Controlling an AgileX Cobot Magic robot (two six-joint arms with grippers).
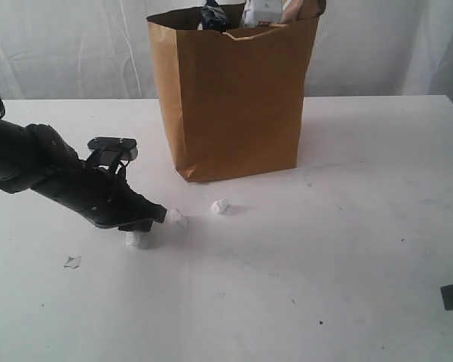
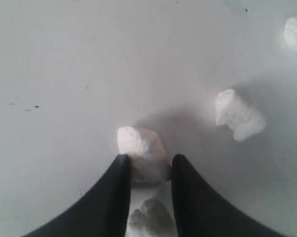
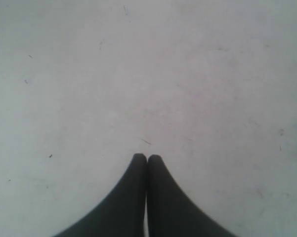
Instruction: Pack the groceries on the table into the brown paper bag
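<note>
Your left tool pinches a white lump by its sides, low over the table. A second lump lies near it. Your right tool is pressed together above the table. The brown paper bag stands upright at the far middle, mouth up. The groceries poke from its top, their labels too blurred to read.

Three small, crumpled white lumps lie in a loose slanting line left of centre. The far lump is rightmost, the middle lump sits left of it and a little nearer, and the near lump is furthest left. A small pale scrap lies apart, further left and nearer. A white curtain hangs across the far side.
</note>
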